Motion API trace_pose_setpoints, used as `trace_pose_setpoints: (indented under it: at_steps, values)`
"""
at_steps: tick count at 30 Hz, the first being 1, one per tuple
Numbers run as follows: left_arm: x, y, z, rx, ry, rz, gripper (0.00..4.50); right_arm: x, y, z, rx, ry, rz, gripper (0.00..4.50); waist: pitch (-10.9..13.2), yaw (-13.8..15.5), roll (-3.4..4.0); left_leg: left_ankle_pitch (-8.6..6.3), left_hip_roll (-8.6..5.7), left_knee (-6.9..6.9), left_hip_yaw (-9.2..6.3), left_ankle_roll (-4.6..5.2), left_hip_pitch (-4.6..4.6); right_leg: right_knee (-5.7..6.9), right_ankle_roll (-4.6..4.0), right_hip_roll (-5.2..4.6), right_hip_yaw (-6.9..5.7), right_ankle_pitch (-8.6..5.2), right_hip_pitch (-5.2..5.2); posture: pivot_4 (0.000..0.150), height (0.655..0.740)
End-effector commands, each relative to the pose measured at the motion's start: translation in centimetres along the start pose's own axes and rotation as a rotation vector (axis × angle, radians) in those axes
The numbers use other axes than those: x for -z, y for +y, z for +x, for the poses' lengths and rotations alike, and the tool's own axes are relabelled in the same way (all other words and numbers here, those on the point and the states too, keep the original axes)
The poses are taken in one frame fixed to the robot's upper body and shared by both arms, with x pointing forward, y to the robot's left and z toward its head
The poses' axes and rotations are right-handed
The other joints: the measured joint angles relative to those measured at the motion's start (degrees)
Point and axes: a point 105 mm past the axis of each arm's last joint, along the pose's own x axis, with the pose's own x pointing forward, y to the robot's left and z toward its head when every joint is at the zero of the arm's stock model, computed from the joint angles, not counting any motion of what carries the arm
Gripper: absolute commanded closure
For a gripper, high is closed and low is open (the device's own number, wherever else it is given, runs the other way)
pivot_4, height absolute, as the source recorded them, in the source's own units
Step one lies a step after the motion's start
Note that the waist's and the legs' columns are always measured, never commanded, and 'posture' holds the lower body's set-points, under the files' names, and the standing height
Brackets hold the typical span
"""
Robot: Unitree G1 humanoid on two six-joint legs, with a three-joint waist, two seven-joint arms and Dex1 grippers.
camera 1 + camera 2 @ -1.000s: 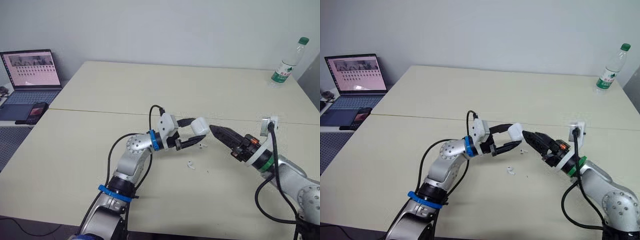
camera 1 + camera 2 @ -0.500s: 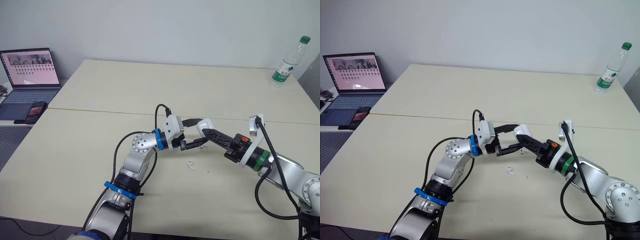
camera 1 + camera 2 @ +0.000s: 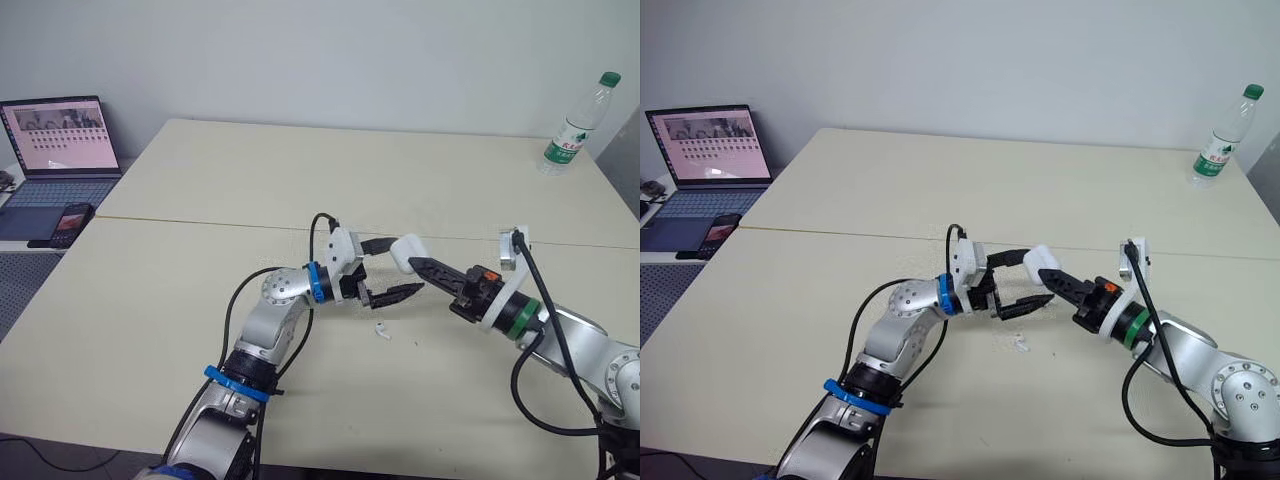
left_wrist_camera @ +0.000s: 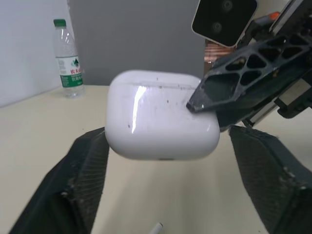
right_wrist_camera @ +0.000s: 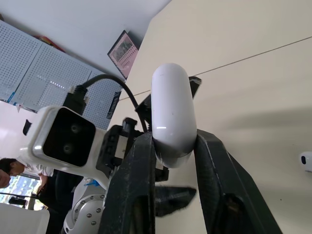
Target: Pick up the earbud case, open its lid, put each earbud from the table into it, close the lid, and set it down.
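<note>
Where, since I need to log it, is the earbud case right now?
In the head views, mid-scene and lifted, the earbud case sits clamped in the right gripper, beside the open left gripper.

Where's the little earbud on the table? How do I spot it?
Find the big cream table, then its middle, where the two robot arms meet. Just nearer the robot than that spot lies the earbud. It is a tiny white speck, far smaller than the rounded earbud case in the right gripper.

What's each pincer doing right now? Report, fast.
Left pincer: open wide, not clamping anything.
Right pincer: closed on the earbud case, holding it.
</note>
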Motion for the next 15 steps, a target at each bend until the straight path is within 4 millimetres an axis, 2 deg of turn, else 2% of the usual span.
trace_pose_setpoints:
  at_steps: [1,3,7,11,15]
  values:
    - [-1.7,-0.1,-0.5,0.040,-0.034,-0.028,0.06,-1.5,0.6,-1.0,-0.038,-0.034,-0.045,3.76,0.00,0.00,0.00,0.00,0.00,0.01,0.00,0.00,-0.01,0.00,0.00,0.00,0.00,0.00,0.00,0.150,0.7362]
    - [-2.1,0.0,-1.5,0.064,-0.033,-0.075,0.06,-1.7,0.2,-1.4,-0.045,-0.015,-0.078,3.76,0.00,-0.10,0.00,0.00,0.01,0.00,0.01,0.00,-0.01,0.00,0.01,0.00,0.01,0.00,0.00,0.150,0.7362]
    - [-2.8,0.5,-2.8,0.092,-0.024,-0.312,0.06,-0.9,0.2,-2.0,-0.105,0.090,-0.208,3.76,0.00,-0.13,0.00,0.00,0.11,0.00,0.00,0.00,0.06,0.01,0.05,0.11,0.01,-0.03,-0.01,0.150,0.7362]
    - [-4.0,0.1,-3.4,0.174,-0.032,-0.453,0.06,0.2,0.4,-2.4,-0.178,0.203,-0.339,3.76,0.01,-0.12,-0.01,0.00,0.15,0.01,-0.05,0.00,0.07,0.02,0.15,0.17,-0.03,-0.09,-0.03,0.150,0.7362]
    - [-4.5,-1.2,-3.9,0.288,0.004,-0.565,0.06,1.3,1.0,-2.8,-0.265,0.280,-0.403,3.76,0.01,-0.12,-0.01,0.00,0.13,0.00,-0.03,0.00,0.05,-0.02,0.12,0.17,0.00,-0.07,-0.03,0.150,0.7362]
